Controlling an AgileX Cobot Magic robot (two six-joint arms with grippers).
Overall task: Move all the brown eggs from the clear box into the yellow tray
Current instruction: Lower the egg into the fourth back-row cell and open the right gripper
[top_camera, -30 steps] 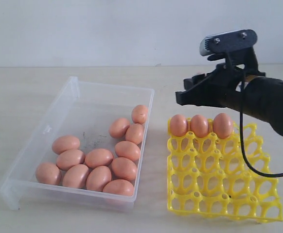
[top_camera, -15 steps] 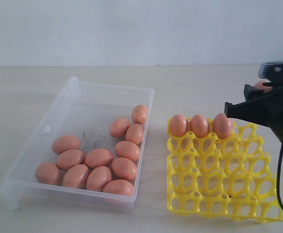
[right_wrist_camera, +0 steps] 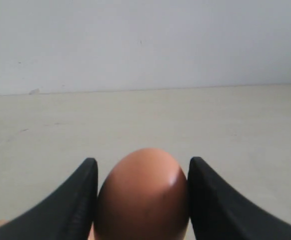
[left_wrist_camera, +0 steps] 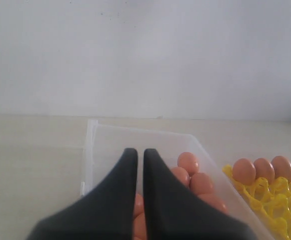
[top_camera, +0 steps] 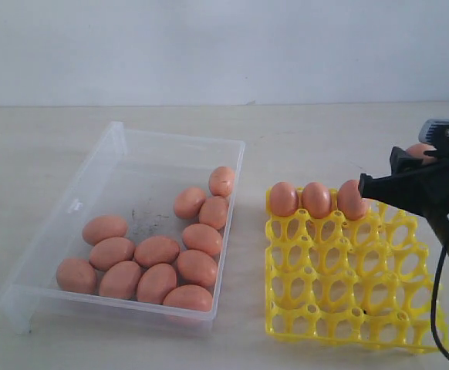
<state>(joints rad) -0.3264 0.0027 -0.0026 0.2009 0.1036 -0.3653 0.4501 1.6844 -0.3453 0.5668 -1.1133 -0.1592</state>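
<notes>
Holding an egg in the right fingers, beside the tray

Held egg [right_wrist_camera: 143, 195]: pinched between both right fingers [right_wrist_camera: 75, 200], one pad on each flank, its rounded end sticking out past the tips. The right gripper [top_camera: 380, 176] carries it clear of the table, so I read a firm grip.

Yellow tray [top_camera: 348, 308]: just under and beside those fingers. Three brown eggs [top_camera: 315, 200] stand upright side by side in its far row. One fingertip sits right next to the last of them; I can't tell if they touch. The fourth cell of that row, nearest the fingers, is open, as are the other rows.

Clear box [top_camera: 70, 208]: well away from the right fingers, on the other side of the tray. I count twelve eggs lying loose on its floor, bunched toward the tray side and the near wall.

Left gripper [left_wrist_camera: 140, 155]: fingers pressed almost together, only a thin slit between them and nothing in it. The box and its eggs are directly beyond the tips.
</notes>
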